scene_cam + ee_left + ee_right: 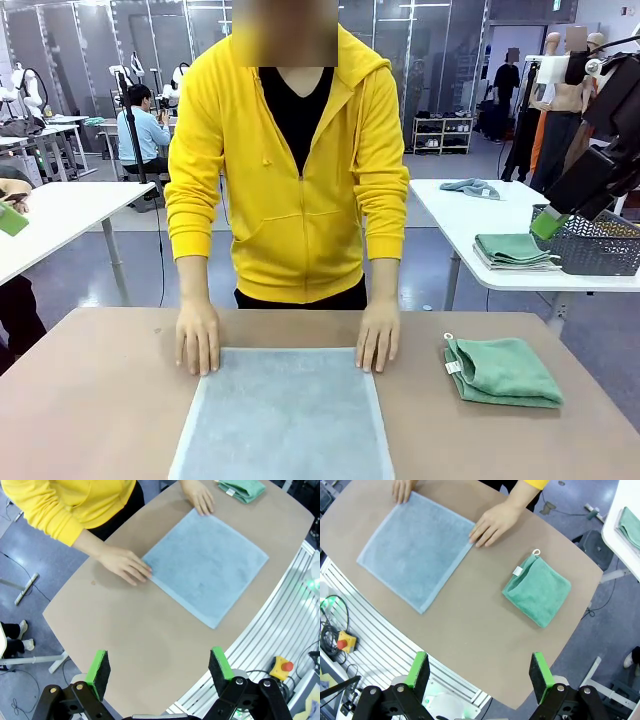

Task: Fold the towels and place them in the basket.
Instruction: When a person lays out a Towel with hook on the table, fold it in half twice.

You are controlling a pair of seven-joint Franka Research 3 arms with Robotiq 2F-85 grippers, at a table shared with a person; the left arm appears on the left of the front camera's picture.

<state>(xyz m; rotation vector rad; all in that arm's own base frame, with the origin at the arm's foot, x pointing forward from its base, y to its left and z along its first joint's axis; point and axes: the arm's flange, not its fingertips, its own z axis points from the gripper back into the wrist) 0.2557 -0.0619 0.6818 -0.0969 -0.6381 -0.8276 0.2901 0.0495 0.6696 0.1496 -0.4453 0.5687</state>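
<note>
Left end effector [159,652] well apart from blue-grey towel [205,570].

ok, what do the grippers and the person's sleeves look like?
Left gripper and right gripper: black linkage fingers with bolted joints, flat green pads. Person wears a yellow zip hoodie with long sleeves over a black top.

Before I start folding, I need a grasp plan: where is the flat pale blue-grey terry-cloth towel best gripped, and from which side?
Likely a near corner of the pale blue-grey terry-cloth towel, coming from the robot's side: it lies flat, the person's hands press its far corners, and the near corners lie free on the brown table.
</note>
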